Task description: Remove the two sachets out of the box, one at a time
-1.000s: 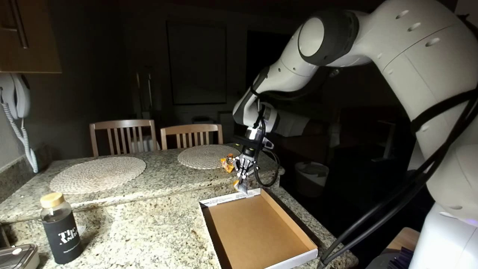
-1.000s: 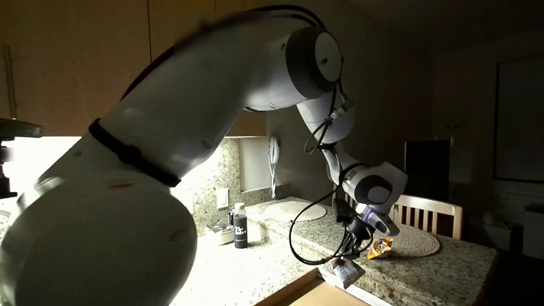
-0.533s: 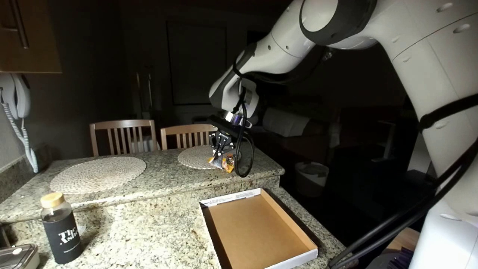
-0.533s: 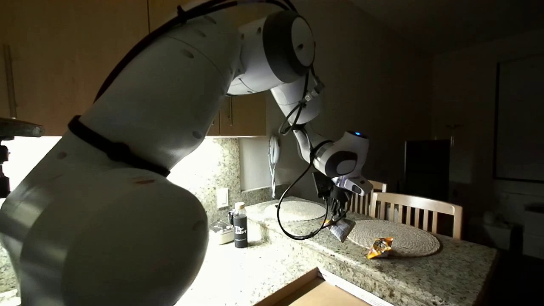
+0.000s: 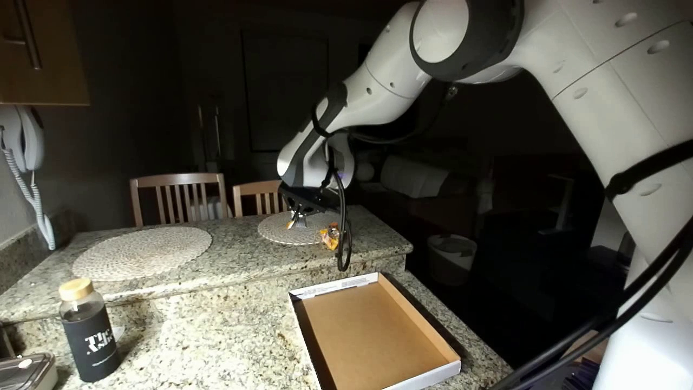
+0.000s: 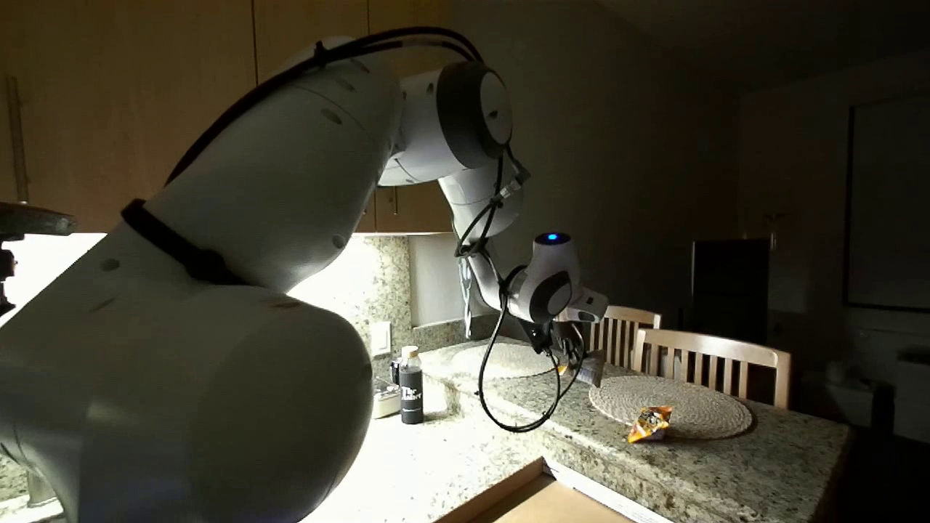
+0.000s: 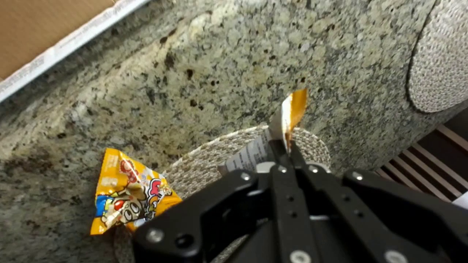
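Over the counter [image 7: 223,87], the claw [image 7: 288,150] pinches one sachet [image 7: 259,149], probably light, slick, crushable, best held by an edge.

The far room [image 5: 530,233] is near-black in both exterior views. Glare beneath the cabinets [image 6: 131,109] bleaches the lower counter [image 6: 429,465] in an exterior view — shadow edges the box [image 5: 373,336] inside. The wrist view is brighter, slightly soft.

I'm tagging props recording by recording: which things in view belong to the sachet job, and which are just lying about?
Part of the job:
pincer
held sachet
loose sachet
box

Just around:
bottle
lidded container
two placemats
two chairs
wall phone
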Controlling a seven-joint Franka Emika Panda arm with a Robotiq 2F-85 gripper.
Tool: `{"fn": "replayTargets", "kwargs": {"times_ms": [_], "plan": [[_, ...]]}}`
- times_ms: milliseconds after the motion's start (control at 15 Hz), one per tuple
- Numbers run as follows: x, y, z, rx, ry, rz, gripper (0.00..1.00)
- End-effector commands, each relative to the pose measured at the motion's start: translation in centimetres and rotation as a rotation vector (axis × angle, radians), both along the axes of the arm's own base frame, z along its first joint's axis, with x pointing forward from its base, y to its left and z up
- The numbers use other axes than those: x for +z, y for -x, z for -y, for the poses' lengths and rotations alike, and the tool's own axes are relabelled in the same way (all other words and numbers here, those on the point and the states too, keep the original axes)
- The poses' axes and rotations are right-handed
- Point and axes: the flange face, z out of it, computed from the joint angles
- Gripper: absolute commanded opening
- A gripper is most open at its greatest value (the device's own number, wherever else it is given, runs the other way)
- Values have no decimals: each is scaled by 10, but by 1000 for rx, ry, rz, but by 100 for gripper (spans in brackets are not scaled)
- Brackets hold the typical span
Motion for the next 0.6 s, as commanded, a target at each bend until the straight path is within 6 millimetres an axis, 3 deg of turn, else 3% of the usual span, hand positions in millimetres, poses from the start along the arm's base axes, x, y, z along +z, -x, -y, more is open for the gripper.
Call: {"fn": "replayTargets", "kwargs": {"times_ms": [0,533], "plan": [[-12,-7,10,-51,61,37,28],[-16,-1,29,-66,41,-17,78]]}}
